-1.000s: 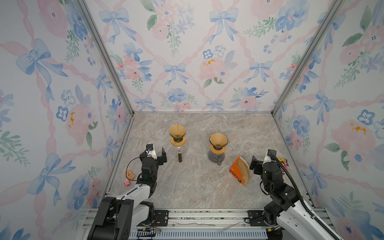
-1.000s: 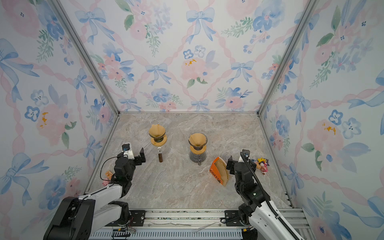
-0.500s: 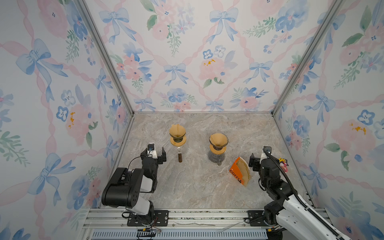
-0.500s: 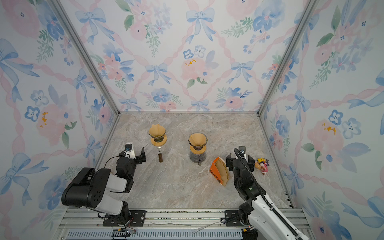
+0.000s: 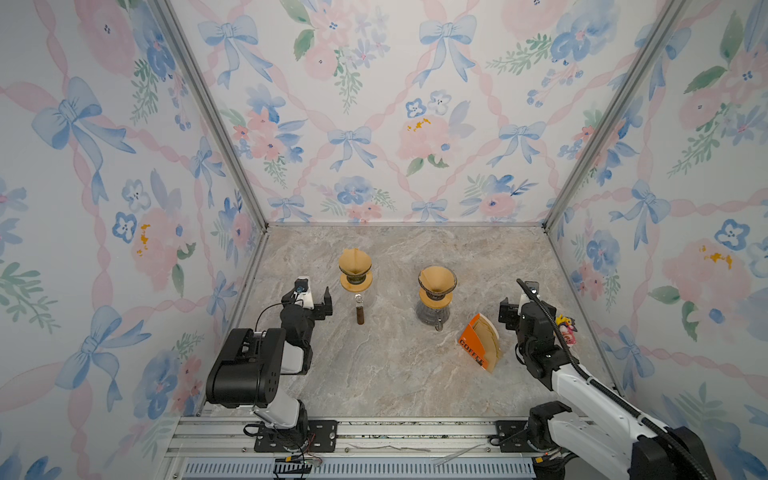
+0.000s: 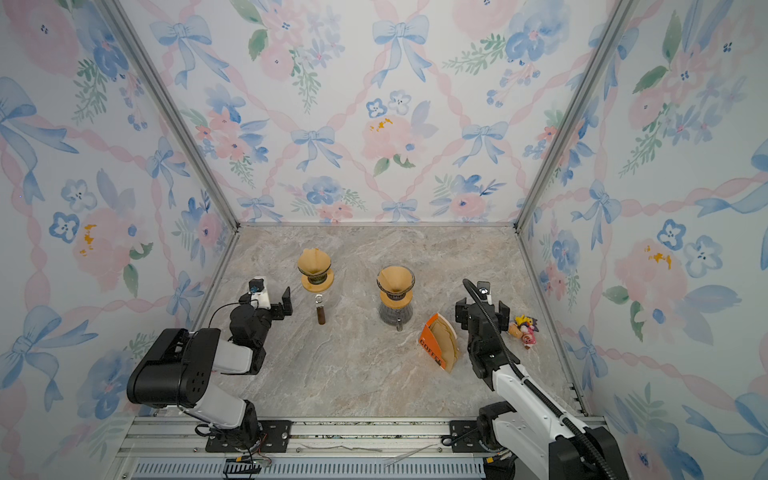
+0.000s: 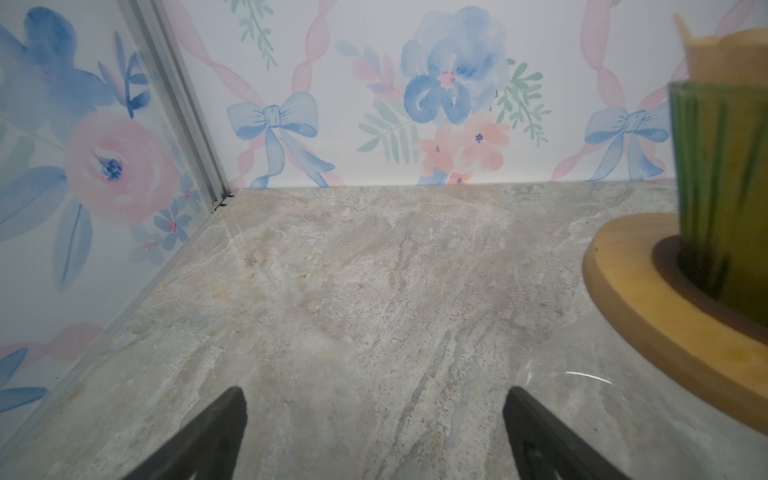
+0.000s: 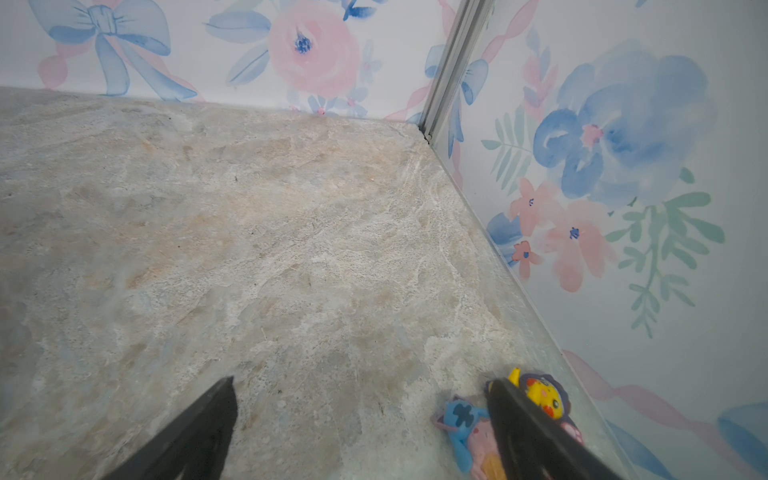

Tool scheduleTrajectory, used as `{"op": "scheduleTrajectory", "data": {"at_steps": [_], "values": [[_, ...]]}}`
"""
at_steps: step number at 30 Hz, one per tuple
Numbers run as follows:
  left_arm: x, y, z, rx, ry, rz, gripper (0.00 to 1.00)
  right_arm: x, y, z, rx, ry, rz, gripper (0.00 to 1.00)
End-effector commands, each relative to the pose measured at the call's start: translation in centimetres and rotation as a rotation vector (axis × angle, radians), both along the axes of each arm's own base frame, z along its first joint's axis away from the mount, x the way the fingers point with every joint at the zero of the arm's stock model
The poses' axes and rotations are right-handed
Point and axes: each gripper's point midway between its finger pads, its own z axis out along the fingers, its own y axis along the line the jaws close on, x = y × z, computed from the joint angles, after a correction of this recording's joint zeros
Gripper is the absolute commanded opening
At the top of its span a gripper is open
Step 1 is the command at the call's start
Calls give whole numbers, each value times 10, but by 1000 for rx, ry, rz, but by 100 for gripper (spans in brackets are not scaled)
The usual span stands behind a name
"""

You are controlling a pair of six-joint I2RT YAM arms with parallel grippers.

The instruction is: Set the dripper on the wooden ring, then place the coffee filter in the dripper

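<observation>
The left gripper (image 5: pixel 314 300) is hovering low over the grey marble-patterned tabletop (image 5: pixel 395 374) near the left wall, its black jaws standing spread wide and empty. Just to its right, a green ribbed glass dripper (image 5: pixel 355 274) on a round wooden base (image 7: pixel 665 316) is standing upright, a tan paper cone filter (image 5: pixel 354 258) sitting inside it. A small brown-handled metal tool (image 5: pixel 360 312) is lying just in front of that base. Near centre, a second dripper with a wooden collar (image 5: pixel 435 291) is resting atop a clear glass carafe (image 5: pixel 432 316), likewise carrying a tan filter (image 5: pixel 437 275). Further right, an orange cardboard packet lettered COFFEE (image 5: pixel 473 349) is sitting on the tabletop, a stack of tan filters (image 5: pixel 487 338) showing in its open end. The right gripper (image 6: pixel 482 309) is hovering just beside the packet, apart from it, jaws spread wide and empty. Small colourful toy figures (image 8: pixel 540 401) are lying against the right wall.
</observation>
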Motion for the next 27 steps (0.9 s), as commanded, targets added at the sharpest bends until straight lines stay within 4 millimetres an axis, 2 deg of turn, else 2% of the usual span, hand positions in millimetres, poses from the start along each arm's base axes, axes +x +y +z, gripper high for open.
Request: {"op": "scheduleTrajectory", "data": {"at_steps": [1, 10, 18, 22, 27], "values": [[0, -2, -2, -7, 10, -13, 98, 12, 1, 9, 4, -61, 17, 96], [0, -2, -2, -5, 10, -13, 98, 32, -13, -7, 42, -116, 5, 96], [0, -2, -3, -5, 11, -13, 98, 54, -1, -8, 55, -144, 62, 96], [0, -2, -2, -5, 9, -12, 98, 64, 8, -23, 46, -147, 96, 96], [1, -2, -2, -5, 8, -14, 98, 70, 0, -35, 71, -146, 67, 96]]}}
